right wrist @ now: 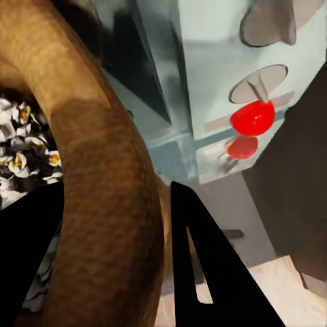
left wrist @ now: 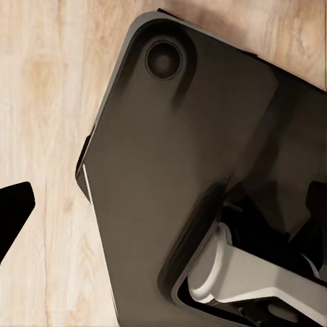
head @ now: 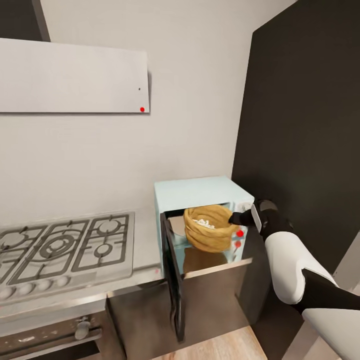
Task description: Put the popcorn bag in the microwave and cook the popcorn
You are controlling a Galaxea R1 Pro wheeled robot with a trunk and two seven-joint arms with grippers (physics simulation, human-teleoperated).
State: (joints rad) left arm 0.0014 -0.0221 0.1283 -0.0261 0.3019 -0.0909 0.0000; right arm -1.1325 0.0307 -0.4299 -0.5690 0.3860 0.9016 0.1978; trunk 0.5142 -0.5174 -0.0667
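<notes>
Popcorn bag (head: 210,228) is held at the microwave (head: 200,192) opening, door (head: 172,277) swung open, unit at the countertop's (head: 145,240) right end. Right gripper (right wrist: 116,259) is clamped on the bag rim, one finger (right wrist: 204,266) outside, one inside. Popcorn (right wrist: 20,163) is seen in the bag. Left gripper state cannot be told; floor (left wrist: 48,102) and robot base (left wrist: 184,170) are viewed.

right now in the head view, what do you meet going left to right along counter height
gas hob → open microwave door → popcorn bag → red knob → right end effector
</notes>
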